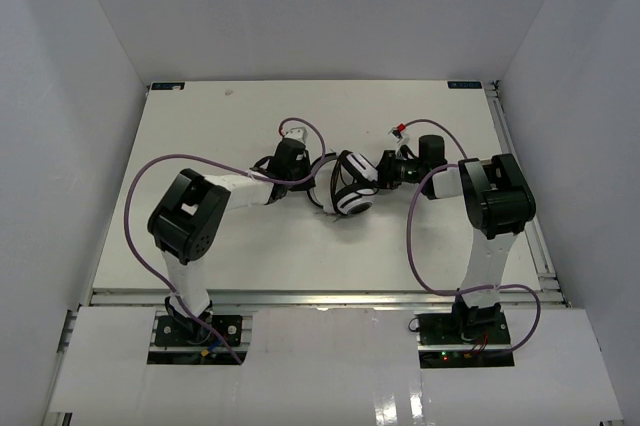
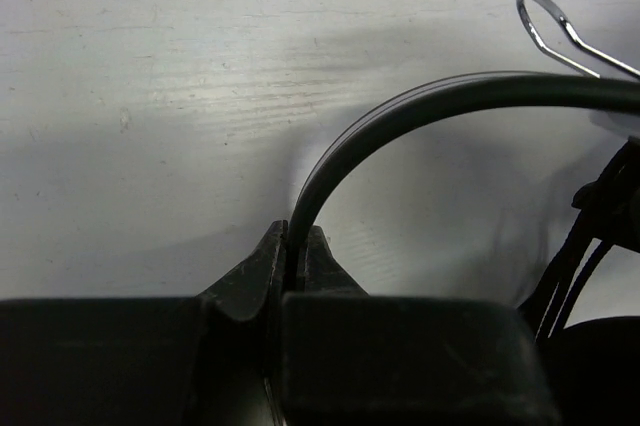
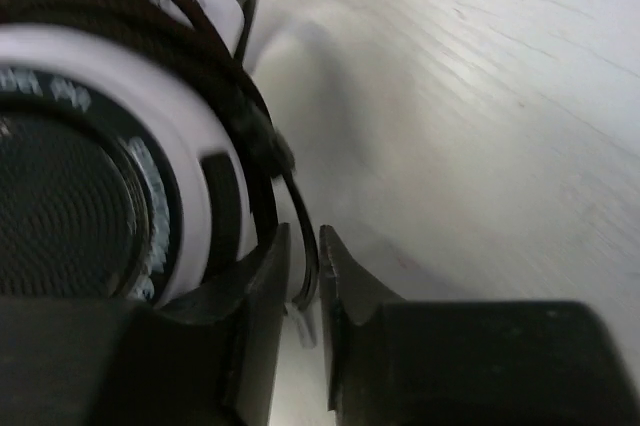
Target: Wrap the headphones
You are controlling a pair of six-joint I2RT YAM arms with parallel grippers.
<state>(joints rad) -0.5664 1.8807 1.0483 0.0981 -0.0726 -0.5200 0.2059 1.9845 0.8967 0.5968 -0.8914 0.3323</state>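
Note:
The headphones (image 1: pixel 350 191) lie mid-table between my two grippers, white with black pads. My left gripper (image 1: pixel 316 174) reaches them from the left. In the left wrist view it (image 2: pixel 297 237) is shut on a dark curved band (image 2: pixel 400 112) that arches up and to the right. My right gripper (image 1: pixel 379 173) reaches them from the right. In the right wrist view its jaws (image 3: pixel 305 242) stand narrowly apart around the thin dark cord (image 3: pixel 301 214), just beside the white-and-black ear cup (image 3: pixel 90 196). More dark cord strands (image 2: pixel 585 246) hang at the right of the left wrist view.
A silver wire loop (image 2: pixel 555 28) pokes out above the band at the upper right. Purple arm cables (image 1: pixel 150 176) loop beside both arms. White walls enclose the table (image 1: pixel 200 126) on three sides. A rail (image 1: pixel 520 166) runs along its right edge.

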